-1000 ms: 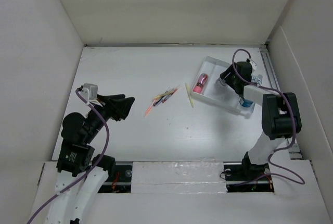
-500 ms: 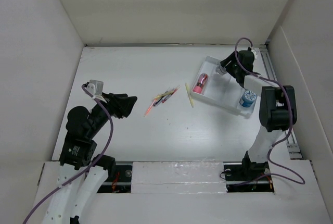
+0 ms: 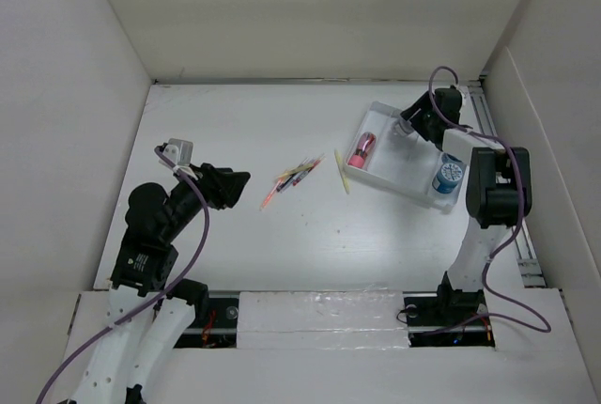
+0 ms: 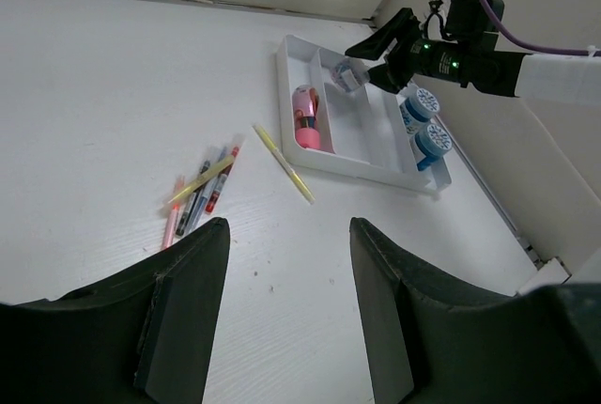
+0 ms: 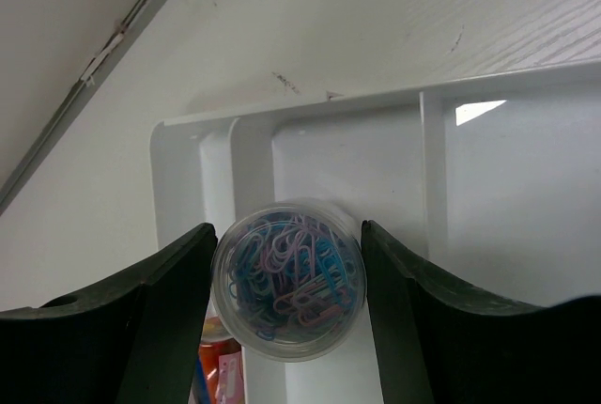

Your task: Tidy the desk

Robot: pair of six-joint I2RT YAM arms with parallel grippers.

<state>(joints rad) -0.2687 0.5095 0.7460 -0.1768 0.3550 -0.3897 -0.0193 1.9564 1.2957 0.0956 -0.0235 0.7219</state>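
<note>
Clasping a clear tub of paper clips [image 5: 286,280] in right gripper [image 3: 410,126] over the white tray [image 3: 374,109]; poising left gripper [image 4: 287,230] half parted, empty, above the white-walled counter [image 3: 272,122] near loose pens [image 4: 202,193].

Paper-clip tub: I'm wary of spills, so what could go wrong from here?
1. The right tool holds the paper-clip tub above a divider of the tray, not squarely over one compartment. Released there, it may catch the wall, tip and roll.
2. The tub looks round and smooth, so the grip could slip.
3. The left tool, open, faces the loose pens. A pinch might scatter them.
</note>
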